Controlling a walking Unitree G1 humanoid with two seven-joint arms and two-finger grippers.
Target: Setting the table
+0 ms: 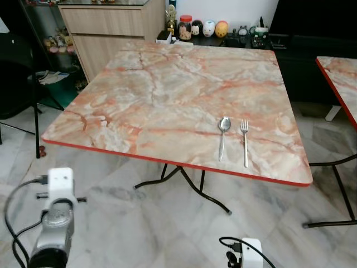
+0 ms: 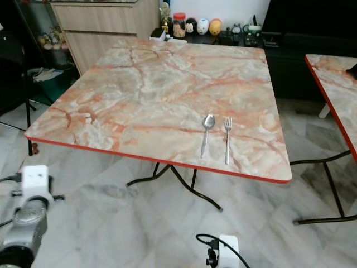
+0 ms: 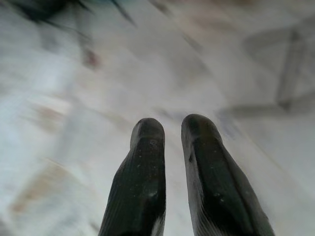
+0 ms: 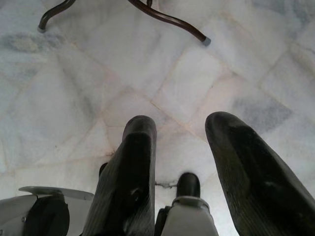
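1. Marble-patterned counter (image 1: 167, 95) with a red edge noted, standing on dark metal legs (image 1: 189, 187) over a pale marble floor (image 1: 139, 223).
2. Spoon (image 1: 223, 137) and fork (image 1: 244, 142) found lying side by side on the counter, near its front edge toward the robot's right; spoon to the left, fork just beside it, apart, both with handles pointing at the front edge.
3. Rest of the counter top seen bare.
4. Left hand (image 3: 170, 129) observed held high over the floor, well apart from the counter; two black fingers (image 3: 142, 172) close together with a narrow gap at the tips, grasping nothing. Background blurred in the left wrist view.
5. Right hand (image 4: 179, 125) observed high over the floor, away from the foot of the counter's legs (image 4: 167, 19); fingers (image 4: 133, 167) spread apart, released, holding nothing.
6. Wooden cabinet (image 1: 106, 28) recorded beyond the far left corner of the counter.
7. Row of small jars and figurines (image 1: 203, 28) recorded on a dark low shelf behind the far edge.
8. Second counter (image 1: 340, 78) of the same pattern noted at the right.
9. Dark chair (image 1: 17, 78) noted at the left, partly cut off.
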